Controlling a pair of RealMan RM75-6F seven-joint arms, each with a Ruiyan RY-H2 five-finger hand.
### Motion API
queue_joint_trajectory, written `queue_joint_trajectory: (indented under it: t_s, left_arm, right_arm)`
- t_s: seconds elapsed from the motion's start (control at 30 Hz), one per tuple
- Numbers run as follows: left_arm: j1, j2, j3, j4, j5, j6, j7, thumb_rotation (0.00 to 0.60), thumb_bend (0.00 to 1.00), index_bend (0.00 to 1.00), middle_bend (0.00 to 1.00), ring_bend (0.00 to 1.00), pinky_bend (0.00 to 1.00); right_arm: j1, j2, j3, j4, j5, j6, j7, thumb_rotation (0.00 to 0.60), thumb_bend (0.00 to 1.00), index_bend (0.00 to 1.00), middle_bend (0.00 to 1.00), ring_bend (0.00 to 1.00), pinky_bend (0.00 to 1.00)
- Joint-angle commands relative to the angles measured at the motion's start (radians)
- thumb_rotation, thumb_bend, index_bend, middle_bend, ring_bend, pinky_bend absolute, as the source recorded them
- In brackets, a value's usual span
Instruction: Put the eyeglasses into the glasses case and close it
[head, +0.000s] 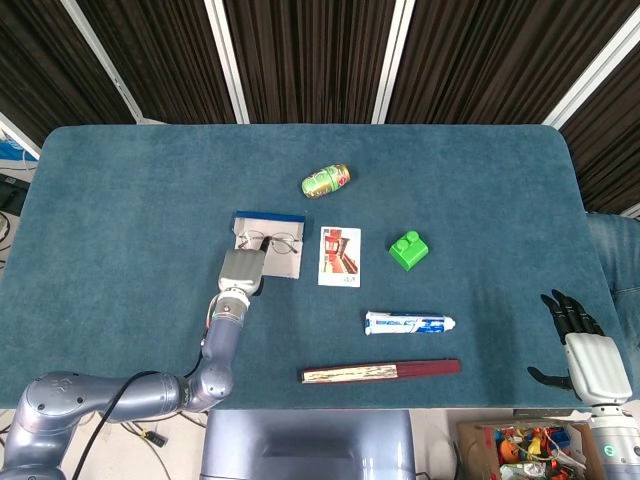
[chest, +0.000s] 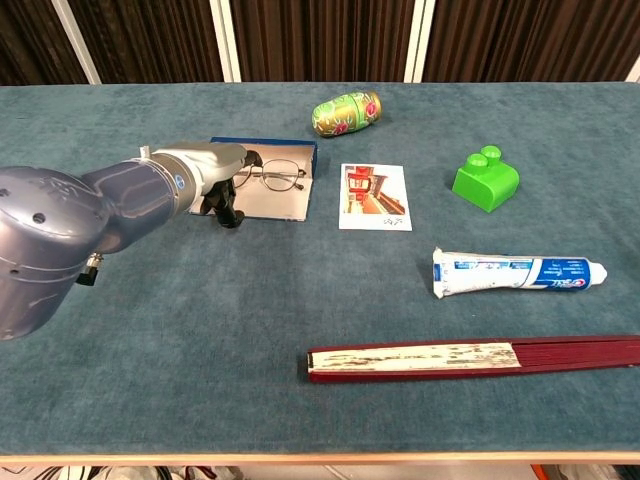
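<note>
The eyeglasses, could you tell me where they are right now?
In the head view the eyeglasses lie in the open glasses case, left of the photo card, with the left hand at their near-left edge.

The robot's grey left hand (chest: 215, 165) covers the left end of the open blue-edged glasses case (chest: 283, 195), hiding that side of the thin wire-framed eyeglasses (chest: 272, 176). Its fingers sit underneath, so their grip cannot be told. In the chest view, the dark red folded fan (chest: 470, 358) is cut off at the right edge.
</note>
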Motion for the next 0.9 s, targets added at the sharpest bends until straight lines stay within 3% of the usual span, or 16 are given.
queue_joint_trajectory:
  t_s: [0.03,0.9]
  left_arm:
    - [0.001,-0.003,0.006,0.005,-0.002,-0.001,0.000,0.600,0.46,0.00,0.72,0.69,0.79]
    - [0.006,-0.011,0.030,0.029,0.037,0.010,-0.007,0.600,0.46,0.00,0.72,0.69,0.79]
  right_arm:
    - [0.000,0.000,0.000,0.000,0.000,0.001,0.000,0.600,0.08,0.05,0.00,0.04,0.18]
    - [0.000,0.000,0.001,-0.001,0.005,-0.002,-0.003,0.600,0.09,0.05,0.00,0.04,0.18]
